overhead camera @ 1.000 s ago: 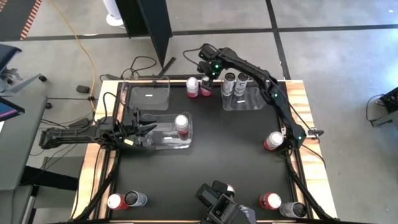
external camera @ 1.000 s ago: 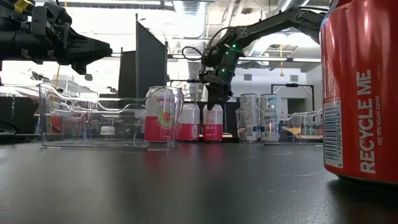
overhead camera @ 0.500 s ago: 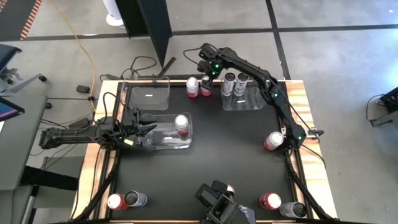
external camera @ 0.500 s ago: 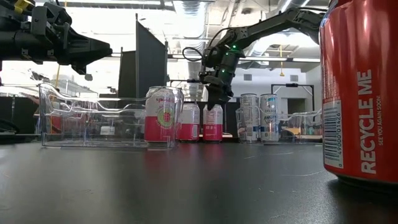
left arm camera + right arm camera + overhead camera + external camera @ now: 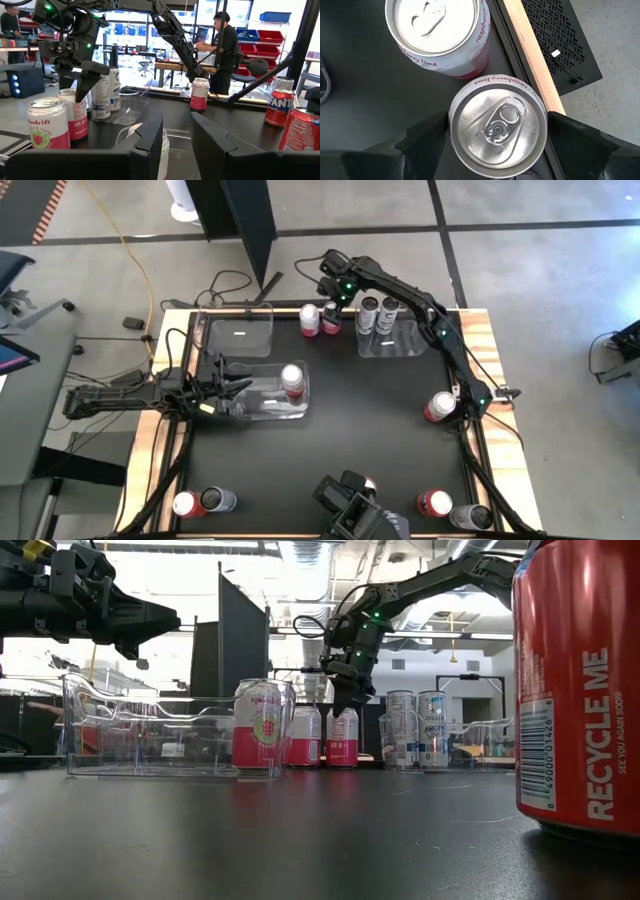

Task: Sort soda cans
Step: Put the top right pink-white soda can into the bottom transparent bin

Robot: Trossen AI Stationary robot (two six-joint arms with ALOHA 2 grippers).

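Note:
Two pink-and-white soda cans stand side by side at the table's far edge. My right gripper reaches down from above and is open, its fingers on either side of the top of the right one; the other can stands just left of it. Two silver cans stand in a clear bin to the right. A third pink-and-white can stands in the clear bin at the left. My left gripper waits level over that bin's left end, slightly open, holding nothing. My right gripper's fingers come from above, pointing steeply down, and flank the upper wall of the pink-and-white can. I cannot tell whether they touch it. The can stands upright on the table.
An empty clear bin sits at the far left. Loose cans stand at the near left corner, the near right corner and by the right arm's base. A red can stands close before the low camera. A person is beyond the table.

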